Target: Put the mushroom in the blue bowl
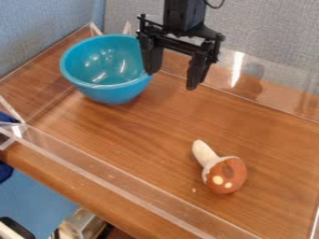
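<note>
The tool (174, 75) hangs pointing down over the back of the counter (112, 140), its two dark fingers (196, 70) spread wide with nothing between them. Just to its left, close beside one finger, sits the blue bowl (106, 70), upright on the wood. The mushroom (219, 167) lies on its side well apart from both, toward the front right, its reddish-brown cap facing the near edge and its cream stem pointing back. Clear low walls (125, 191) border the wooden surface
</note>
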You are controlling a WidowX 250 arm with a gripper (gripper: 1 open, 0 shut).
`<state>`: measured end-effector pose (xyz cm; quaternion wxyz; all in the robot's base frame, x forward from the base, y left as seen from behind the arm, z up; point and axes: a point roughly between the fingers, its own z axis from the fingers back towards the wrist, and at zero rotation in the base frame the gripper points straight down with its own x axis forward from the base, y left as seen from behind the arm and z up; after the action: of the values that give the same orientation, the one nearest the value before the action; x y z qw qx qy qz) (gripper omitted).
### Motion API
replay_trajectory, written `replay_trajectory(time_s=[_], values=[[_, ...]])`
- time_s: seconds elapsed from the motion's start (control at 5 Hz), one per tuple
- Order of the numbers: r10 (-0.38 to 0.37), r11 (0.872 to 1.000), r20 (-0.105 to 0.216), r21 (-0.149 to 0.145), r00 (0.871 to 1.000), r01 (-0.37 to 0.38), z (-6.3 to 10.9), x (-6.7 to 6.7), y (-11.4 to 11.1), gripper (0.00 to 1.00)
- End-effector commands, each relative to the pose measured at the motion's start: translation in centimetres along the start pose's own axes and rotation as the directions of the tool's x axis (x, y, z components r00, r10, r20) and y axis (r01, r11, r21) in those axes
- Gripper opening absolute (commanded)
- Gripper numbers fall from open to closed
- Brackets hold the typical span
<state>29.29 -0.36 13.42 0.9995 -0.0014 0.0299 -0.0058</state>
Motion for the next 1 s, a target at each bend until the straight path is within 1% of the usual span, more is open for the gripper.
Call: replay_trajectory(time_s=[0.0, 0.2, 0.4, 0.6, 0.8], values=[[0.004, 1.0, -0.012, -0.001, 1.0, -0.004, -0.5, -0.3, -0.3, 1.0], [-0.005, 1.0, -0.007, -0.015, 1.0, 0.005, -1.7, -1.5, -2.4, 1.0], [-0.035, 0.999, 0.007, -0.014, 0.999, 0.035, -2.7, -2.8, -5.5, 1.0], [-0.049, 0.999, 0.017, -0.001, 0.999, 0.049, -3.4, -3.0, -8.0, 1.0], [-0.027, 1.0, 0.029, 0.013, 0.999, 0.027, -4.3, -2.8, -8.2, 1.0]])
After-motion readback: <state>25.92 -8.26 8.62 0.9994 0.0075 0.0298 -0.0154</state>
